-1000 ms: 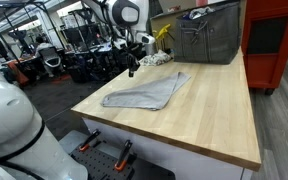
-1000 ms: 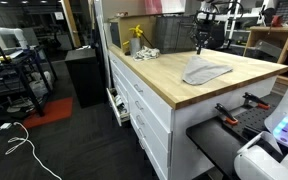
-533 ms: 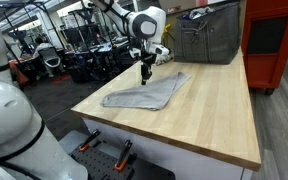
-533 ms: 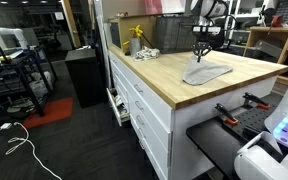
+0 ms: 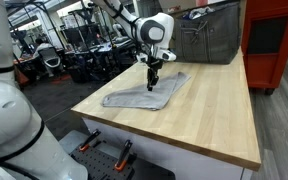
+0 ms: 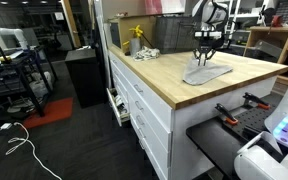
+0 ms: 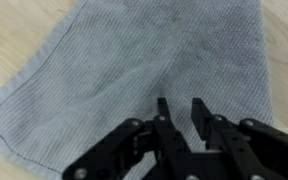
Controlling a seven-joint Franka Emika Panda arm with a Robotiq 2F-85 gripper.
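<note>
A grey towel [image 5: 134, 96] lies spread flat on the wooden table [image 5: 219, 115]; it also shows in an exterior view [image 6: 208, 73]. My gripper [image 5: 152, 86] points down at a slant over the towel's far part, close above it, as an exterior view also shows [image 6: 203, 62]. In the wrist view the towel [image 7: 134, 60] fills most of the picture and the gripper [image 7: 180, 106] has its two black fingers a small gap apart. Nothing sits between them. I cannot tell whether the tips touch the cloth.
A grey mesh bin [image 5: 206, 35] stands at the back of the table, beside a yellow object [image 5: 164, 34] and a small crumpled cloth [image 5: 156, 60]. A red cabinet [image 5: 274, 40] stands beyond the table. White drawers [image 6: 144, 105] front the table.
The arm has swung from the table's far edge to over the towel and come down towards it. The jaws, shut before, now stand slightly apart.
</note>
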